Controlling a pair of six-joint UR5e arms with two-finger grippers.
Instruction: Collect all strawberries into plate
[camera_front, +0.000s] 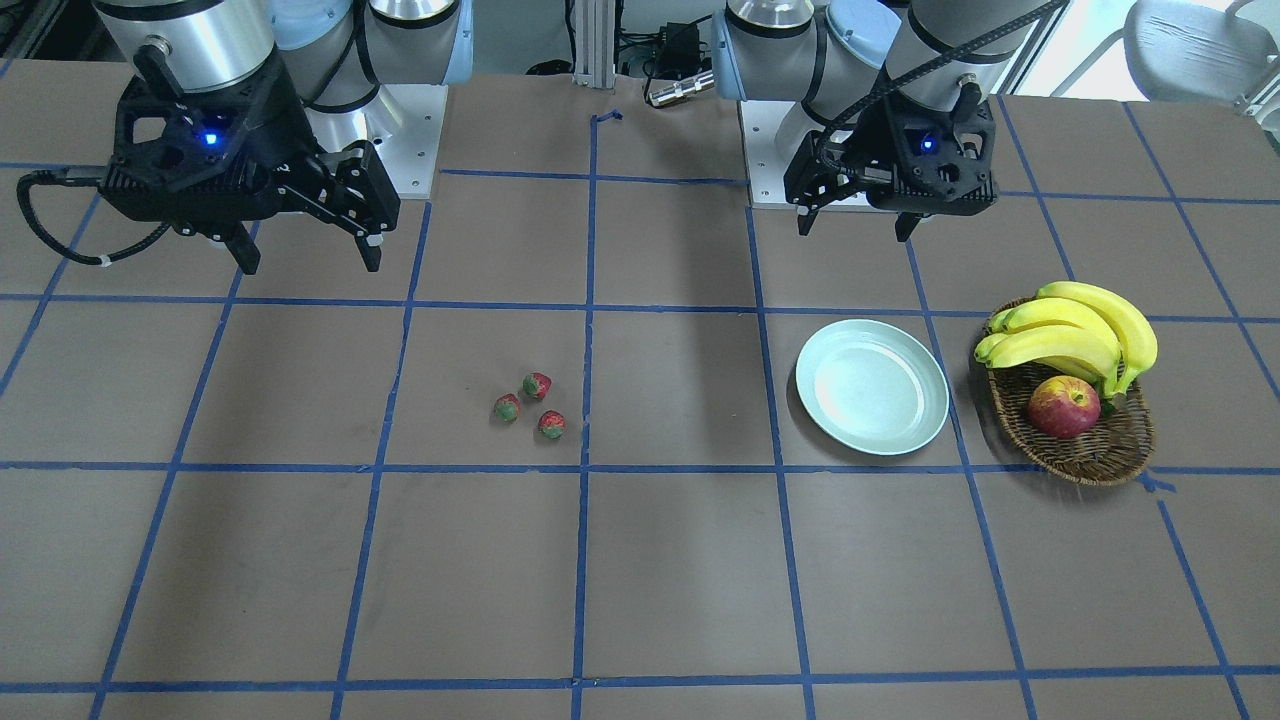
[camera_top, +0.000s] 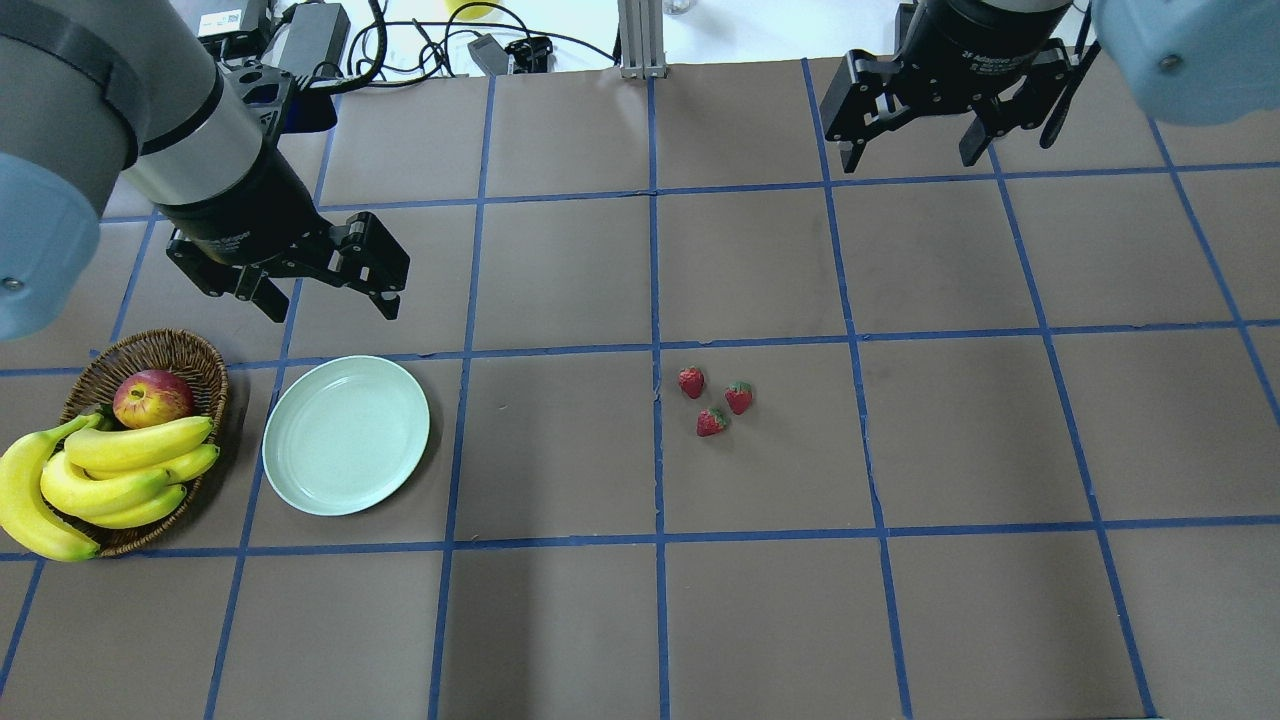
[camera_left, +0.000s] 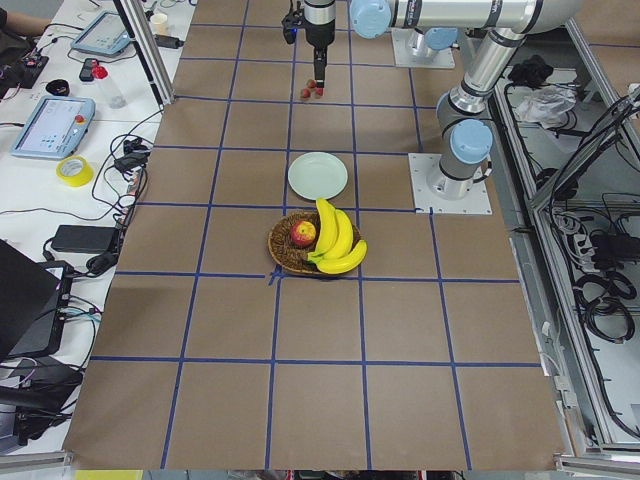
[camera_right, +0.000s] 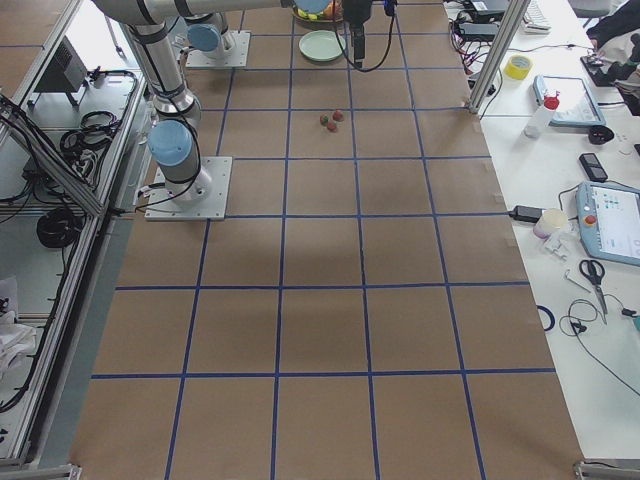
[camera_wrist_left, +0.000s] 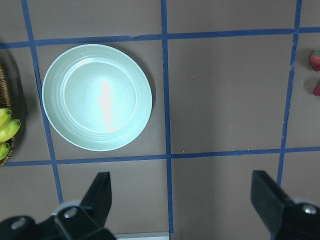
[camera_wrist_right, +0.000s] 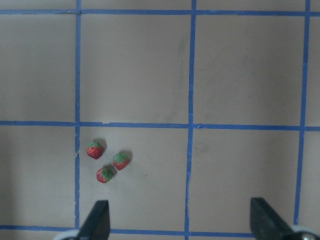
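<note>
Spread wide on both sides: left black two-finger gripper (camera_top: 332, 305) and right black two-finger gripper (camera_top: 912, 160), nothing between the fingers of either.

Got the left one hanging above the brown table with the blue tape grid (camera_top: 560, 600), near the round pale mint-green plate (camera_top: 346, 436), with the plate showing whole in its wrist view. Got the right one hanging above the table too, well apart from the three small red strawberries with green caps (camera_top: 739, 397). Seeing all three berries bunched close together on the tabletop near the middle, just beside a tape line and well apart from the plate. Just beside the plate, on the side away from the berries: brown oval wicker basket (camera_top: 150, 345) holding a bunch of yellow bananas (camera_top: 130, 460) and a red-yellow apple (camera_top: 152, 397).
</note>
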